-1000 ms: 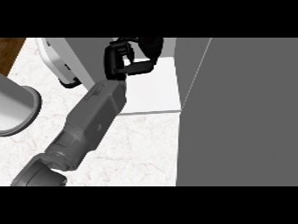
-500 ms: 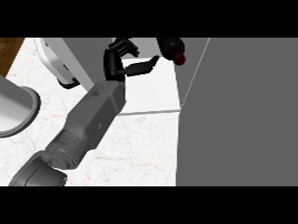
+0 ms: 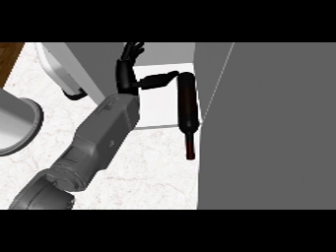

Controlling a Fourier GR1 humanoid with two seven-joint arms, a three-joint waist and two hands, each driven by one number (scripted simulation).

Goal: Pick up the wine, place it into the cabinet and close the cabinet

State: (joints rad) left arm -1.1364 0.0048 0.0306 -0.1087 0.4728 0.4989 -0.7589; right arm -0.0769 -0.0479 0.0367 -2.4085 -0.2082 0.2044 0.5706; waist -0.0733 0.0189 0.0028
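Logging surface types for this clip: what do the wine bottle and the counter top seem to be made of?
The wine bottle looks like dark, near-black glass with a dull sheen, its neck tip reddish; the uniform dark tone leaves the material open. The counter top looks like white marble or a marble-look laminate, given the faint grey veining on a pale surface.

Even, flat, fairly bright light across the frame. The pale marble counter (image 3: pixel 149 162) at lower centre shows no glare, and edges stay crisp and undistorted.
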